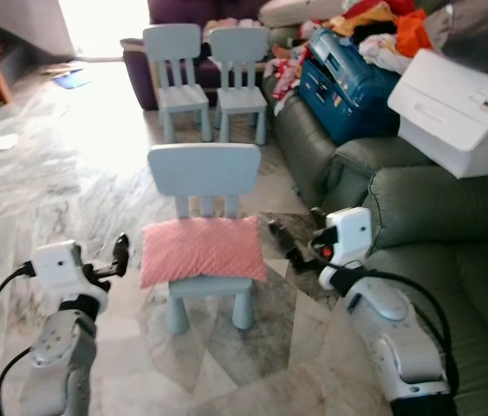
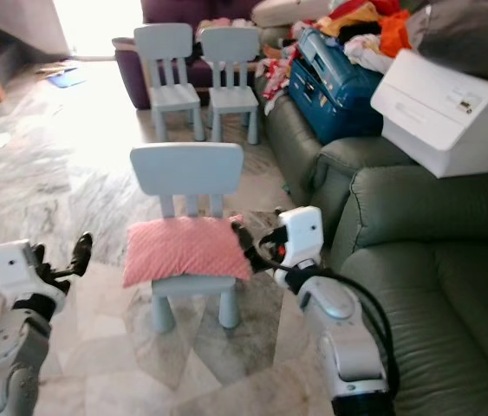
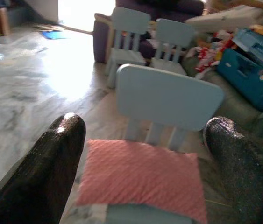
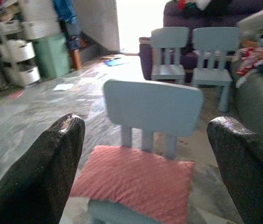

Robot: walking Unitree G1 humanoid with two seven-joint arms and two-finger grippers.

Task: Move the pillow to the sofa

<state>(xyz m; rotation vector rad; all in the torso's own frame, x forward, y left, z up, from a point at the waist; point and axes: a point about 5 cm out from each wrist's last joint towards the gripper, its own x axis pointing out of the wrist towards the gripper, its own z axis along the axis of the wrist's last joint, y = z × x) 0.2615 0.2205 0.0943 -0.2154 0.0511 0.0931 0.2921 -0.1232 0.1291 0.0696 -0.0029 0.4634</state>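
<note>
Left to right, we log: left gripper (image 1: 119, 253), arm raised forward, fingers spread wide, just left of the chair (image 1: 202, 169); pink pillow (image 1: 202, 249) lying flat on that chair's seat; right gripper (image 2: 245, 241), fingers wide, near the pillow's right edge; green sofa (image 1: 452, 260).

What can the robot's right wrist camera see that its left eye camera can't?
The right wrist camera alone catches the white storage drawers along the wall. The left eye camera alone takes in the white box on the green sofa, and both open grippers, left gripper and right gripper, either side of the chair. Both share the pink pillow lying on the light blue chair, with two more chairs behind.
</note>
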